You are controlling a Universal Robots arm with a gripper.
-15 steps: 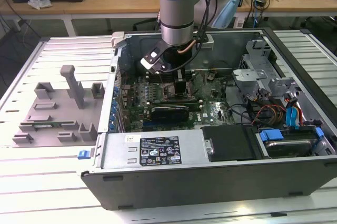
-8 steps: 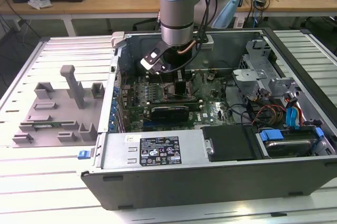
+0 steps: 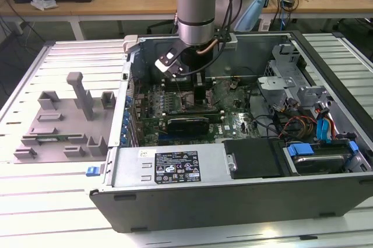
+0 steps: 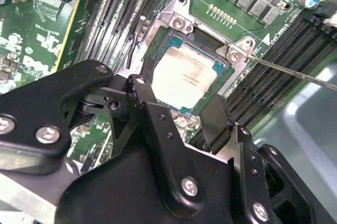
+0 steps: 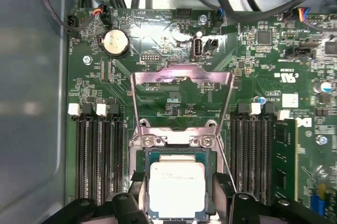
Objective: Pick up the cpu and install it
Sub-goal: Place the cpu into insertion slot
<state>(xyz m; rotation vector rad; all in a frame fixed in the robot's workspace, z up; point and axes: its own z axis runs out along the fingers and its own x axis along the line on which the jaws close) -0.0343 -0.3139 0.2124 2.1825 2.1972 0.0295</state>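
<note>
The cpu [image 5: 176,188] is a small square chip with a silvery top plate. It lies level within the metal-framed socket [image 5: 174,140] on the green motherboard, and in the second wrist view the cpu [image 4: 184,74] looks squarely lined up with that frame. My gripper [image 5: 179,182] straddles it from above, one black finger toward each of two opposite edges, and the gripper [image 4: 179,95] is open. In the exterior view the arm reaches down into the open computer case, with the gripper [image 3: 189,82] low over the board.
The socket's load plate [image 5: 181,74] is swung open and its thin wire lever [image 4: 295,71] sticks out sideways. Memory slots [image 5: 97,155] flank the socket. A long black expansion card [image 3: 186,123], a drive cage [image 3: 291,85] and the case walls crowd the arm. A grey fixture [image 3: 64,126] lies outside the case.
</note>
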